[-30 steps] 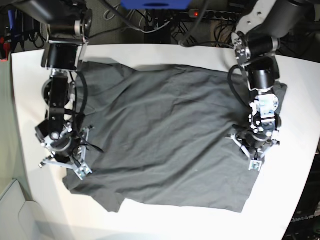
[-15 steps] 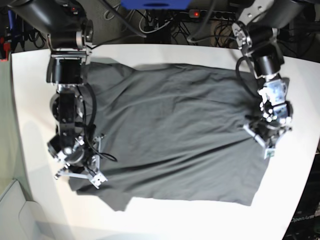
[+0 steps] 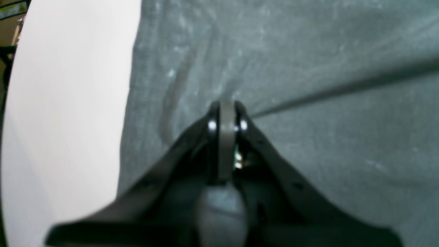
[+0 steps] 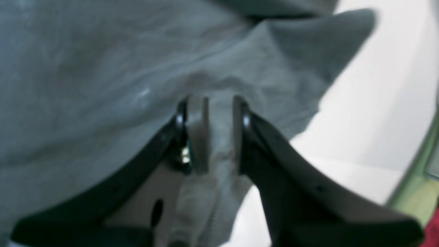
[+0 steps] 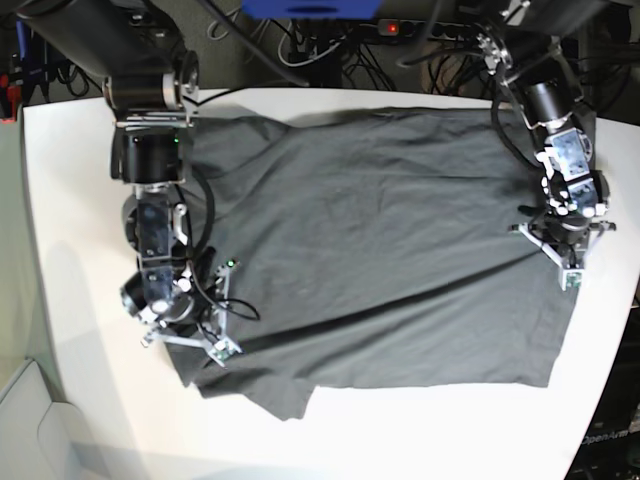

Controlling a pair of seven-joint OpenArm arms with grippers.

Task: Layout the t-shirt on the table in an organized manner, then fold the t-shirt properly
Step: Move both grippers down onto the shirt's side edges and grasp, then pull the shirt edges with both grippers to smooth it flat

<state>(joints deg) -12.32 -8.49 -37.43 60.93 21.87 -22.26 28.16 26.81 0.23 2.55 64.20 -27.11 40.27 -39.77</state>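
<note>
Cloth is pinched in one tool: the left tool (image 3: 224, 113) is clamped tight on the t-shirt (image 5: 370, 250) at its edge, and the right tool (image 4: 211, 109) is part open over the cloth near a sleeve. The shirt lies spread, wrinkled, across the white desk (image 5: 70, 200), between the two arms.

The t-shirt (image 5: 370, 250) lies spread across the middle of the surface (image 5: 70, 220), reaching its far edge and stopping short of the near edge. The right end effector (image 5: 185, 335) sits on the shirt's side toward the surface's left edge; the left end effector (image 5: 568, 262) sits on the opposite side, near the right edge
</note>
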